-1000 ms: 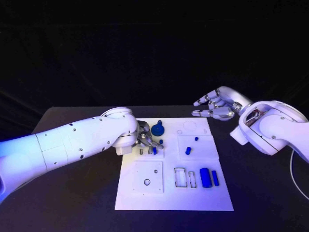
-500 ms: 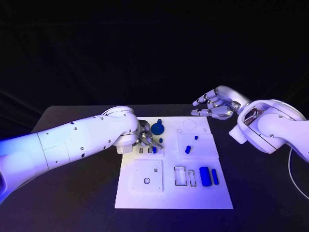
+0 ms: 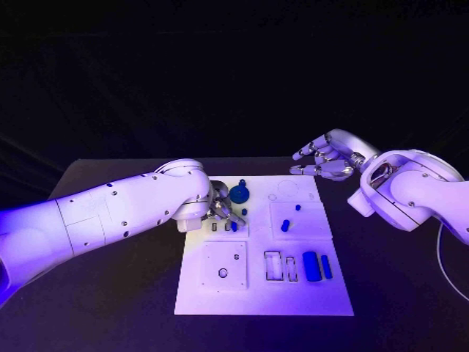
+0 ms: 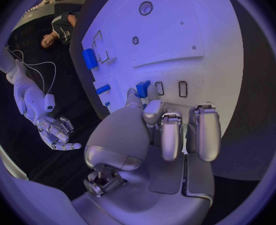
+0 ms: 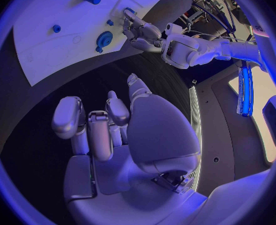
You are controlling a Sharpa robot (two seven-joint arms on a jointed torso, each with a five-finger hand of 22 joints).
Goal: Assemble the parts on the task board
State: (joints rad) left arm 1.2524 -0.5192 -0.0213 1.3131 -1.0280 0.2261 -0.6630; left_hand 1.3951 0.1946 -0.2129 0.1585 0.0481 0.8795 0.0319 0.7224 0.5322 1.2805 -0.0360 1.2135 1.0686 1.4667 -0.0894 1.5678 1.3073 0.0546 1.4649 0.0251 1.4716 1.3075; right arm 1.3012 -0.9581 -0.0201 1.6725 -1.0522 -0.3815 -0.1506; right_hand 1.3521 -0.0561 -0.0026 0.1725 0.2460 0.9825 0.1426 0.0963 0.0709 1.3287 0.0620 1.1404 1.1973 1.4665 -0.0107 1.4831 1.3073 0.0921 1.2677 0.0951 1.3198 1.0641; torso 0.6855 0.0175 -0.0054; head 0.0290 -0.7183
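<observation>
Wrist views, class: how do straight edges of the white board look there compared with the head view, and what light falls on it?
Head view: the board has straight edges under violet-blue light. Left wrist view: its edge bows in a curve. Right wrist view: it bends too, tinted blue.

- We see the task board (image 3: 264, 293) as a smooth, matt white plate that looks like plastic.
- We read the parts (image 3: 311, 265) as smooth blue plastic with a faint sheen.
- The table (image 3: 119, 293) under it looks matt black, slightly rough, like cloth or felt.
- We find the left hand (image 4: 169, 135) and the right hand (image 3: 325, 160) silvery and metallic, with a satin gloss.
- Both arms (image 3: 108, 216) wear glossy white plastic shells.
</observation>
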